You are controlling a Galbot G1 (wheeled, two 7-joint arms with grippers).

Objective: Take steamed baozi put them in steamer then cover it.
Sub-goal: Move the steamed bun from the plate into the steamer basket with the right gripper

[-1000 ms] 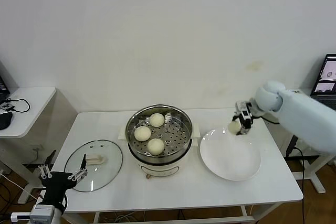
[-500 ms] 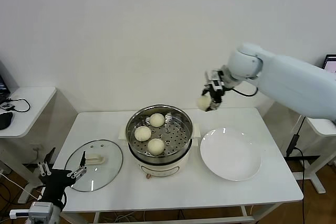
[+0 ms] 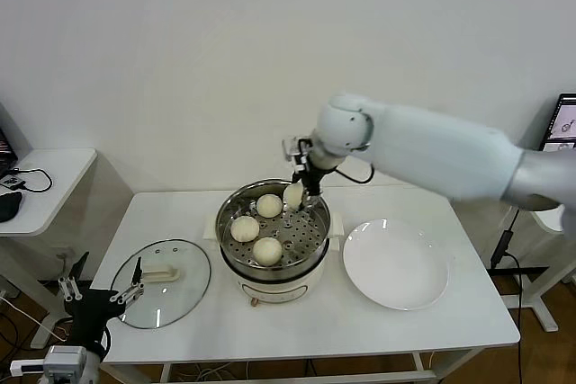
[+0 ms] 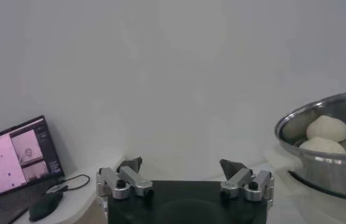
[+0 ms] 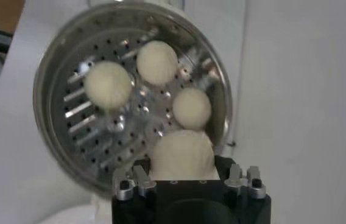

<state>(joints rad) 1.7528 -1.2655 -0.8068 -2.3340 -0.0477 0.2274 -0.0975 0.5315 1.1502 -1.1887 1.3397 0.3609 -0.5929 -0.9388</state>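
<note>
Head view: right gripper (image 3: 295,195) jaws clamp a baozi (image 3: 292,194) over the steamer (image 3: 310,254), three buns (image 3: 266,249) below them. Left gripper (image 3: 99,299) jaws spread, beside the cover (image 3: 180,299).

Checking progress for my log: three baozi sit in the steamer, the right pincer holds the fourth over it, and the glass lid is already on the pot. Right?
Not quite: the glass lid lies on the table left of the steamer, as the head view shows. Three baozi are inside; the right pincer holds the fourth over it.
</note>
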